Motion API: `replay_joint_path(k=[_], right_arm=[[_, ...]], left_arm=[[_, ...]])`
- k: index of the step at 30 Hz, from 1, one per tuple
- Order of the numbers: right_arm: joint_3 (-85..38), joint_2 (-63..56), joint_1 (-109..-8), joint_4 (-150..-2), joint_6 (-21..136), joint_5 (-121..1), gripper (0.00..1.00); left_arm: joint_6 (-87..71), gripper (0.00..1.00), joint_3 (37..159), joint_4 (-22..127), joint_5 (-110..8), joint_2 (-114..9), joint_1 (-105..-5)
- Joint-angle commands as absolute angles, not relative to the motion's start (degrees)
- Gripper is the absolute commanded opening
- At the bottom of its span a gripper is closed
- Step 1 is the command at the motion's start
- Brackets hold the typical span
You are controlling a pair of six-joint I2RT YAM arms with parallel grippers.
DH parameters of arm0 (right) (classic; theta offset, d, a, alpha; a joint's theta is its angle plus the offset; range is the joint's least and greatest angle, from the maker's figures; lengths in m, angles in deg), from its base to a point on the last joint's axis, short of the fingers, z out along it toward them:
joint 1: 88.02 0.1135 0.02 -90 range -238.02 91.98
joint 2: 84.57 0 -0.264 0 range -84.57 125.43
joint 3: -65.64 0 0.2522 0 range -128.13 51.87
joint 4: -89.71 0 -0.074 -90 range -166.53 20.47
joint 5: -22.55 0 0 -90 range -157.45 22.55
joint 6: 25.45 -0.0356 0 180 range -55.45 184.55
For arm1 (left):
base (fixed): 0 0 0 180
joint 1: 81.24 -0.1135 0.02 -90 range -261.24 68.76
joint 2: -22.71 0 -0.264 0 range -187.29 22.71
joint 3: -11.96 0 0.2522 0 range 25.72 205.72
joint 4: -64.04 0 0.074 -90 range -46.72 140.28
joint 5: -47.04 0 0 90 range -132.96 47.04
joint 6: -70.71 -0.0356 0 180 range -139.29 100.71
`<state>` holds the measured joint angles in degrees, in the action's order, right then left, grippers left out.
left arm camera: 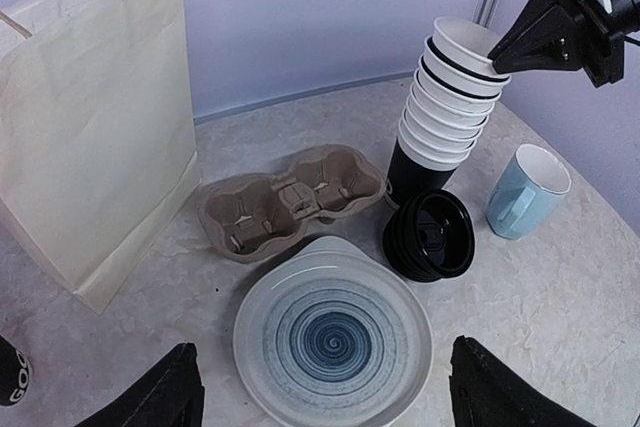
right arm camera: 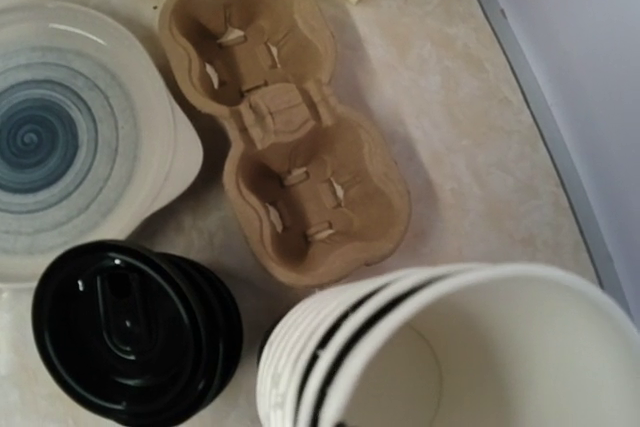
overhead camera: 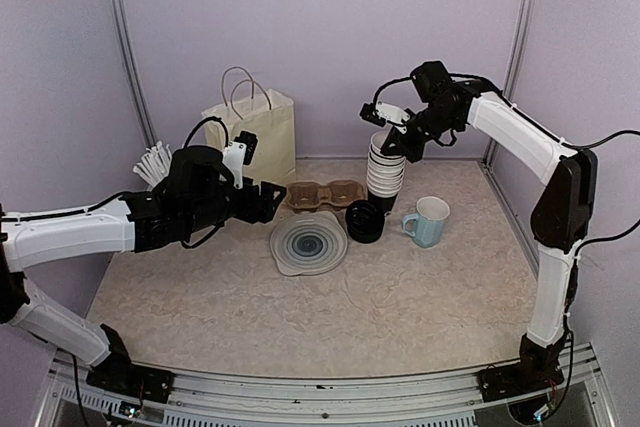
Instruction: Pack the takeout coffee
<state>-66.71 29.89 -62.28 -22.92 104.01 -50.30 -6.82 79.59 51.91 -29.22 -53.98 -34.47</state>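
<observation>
1. Two arms show from above, and only the right one is at the task's thing. The top cup (overhead camera: 381,141) crowns the cup stack (overhead camera: 384,182), which stands on the worktop (overhead camera: 400,297) beyond the plate (overhead camera: 308,243) and to its right. The right jaws (overhead camera: 396,150) are closed narrow at that cup's rim, on the side away from the plate, and seem to pinch its wall. The left jaws (overhead camera: 272,202) hang wide and empty off the plate's left edge, well apart from the stack. The paper bag (overhead camera: 255,132) and carrier (overhead camera: 327,194) sit beyond the plate, and the lid stack (overhead camera: 364,221) is just right of it.
2. Left wrist view: the top cup (left arm camera: 465,39) points mouth up. Its long axis is near upright, cocked slightly off the stack's line. Freeing it likely calls for a pull up along that axis.
3. Right wrist view: the white mouth of the top cup (right arm camera: 500,347) gapes directly below, and the fingers are out of sight. The lid stack (right arm camera: 130,332) lies on the plate's side of the cup stack.
</observation>
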Motion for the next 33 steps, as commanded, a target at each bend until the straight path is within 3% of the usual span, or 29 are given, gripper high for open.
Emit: replay_joint_path(k=[1,22,28,33], right_arm=[[-69.0,30.2,-61.7,-22.0,104.0,-50.4,0.0],[-70.2,18.6,-61.7,-25.7,104.9,-50.7,0.0],[-66.8,12.8,-61.5,-21.3,106.5,-37.5,0.0],[-51.3,3.4,-57.2,-20.3,113.6,-29.1,0.0]], left_arm=[[-6.5,0.83,79.0,53.9,-30.1,-54.3,-34.0],[-6.9,0.83,83.0,54.0,-30.9,-57.7,-32.9],[-6.3,0.82,85.7,52.1,-29.3,-58.9,-33.0],[-4.9,0.82,88.5,48.9,-27.6,-60.3,-33.4]])
